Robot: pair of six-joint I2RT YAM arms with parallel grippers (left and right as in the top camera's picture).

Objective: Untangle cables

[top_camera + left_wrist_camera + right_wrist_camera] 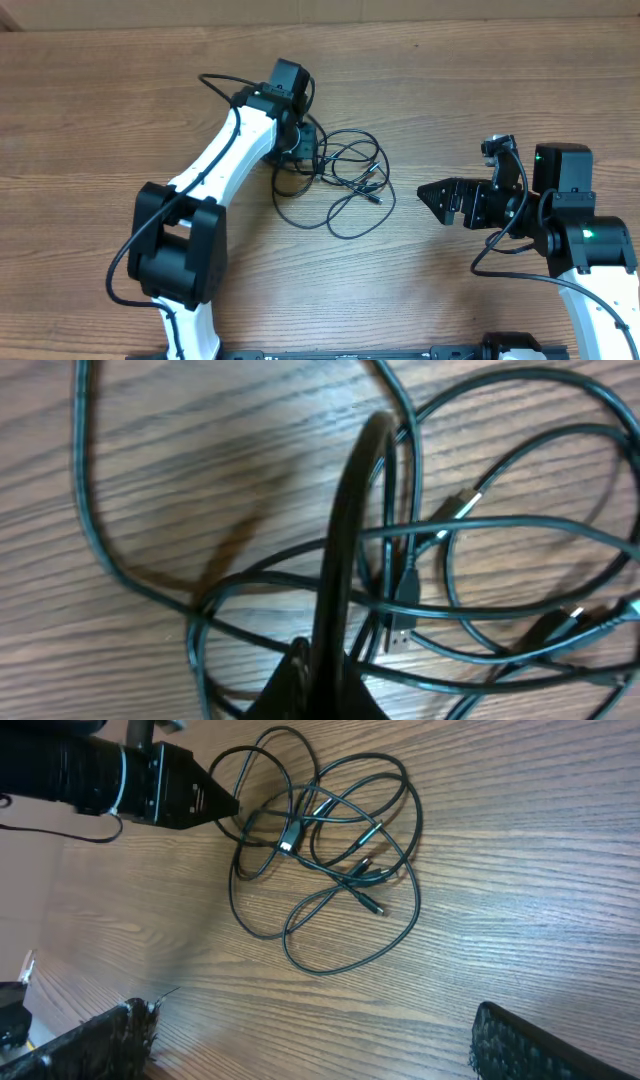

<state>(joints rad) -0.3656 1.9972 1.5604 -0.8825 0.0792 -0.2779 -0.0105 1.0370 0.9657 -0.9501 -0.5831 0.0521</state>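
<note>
my left claw [372, 450] is shut mid-frame among the cables [405, 595], right claw [432, 194] apart; a pull could tighten knots.

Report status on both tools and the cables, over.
Left tool shut at the tangle's edge, grip unconfirmed. Right tool open, standing off. Cables one knotted heap. Nothing blocking.

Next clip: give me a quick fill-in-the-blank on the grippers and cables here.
The left gripper is ___ at the edge of the cables. The right gripper is ___, apart from them. The cables lie on a ___ table. Missing: shut; open; wooden.
</note>
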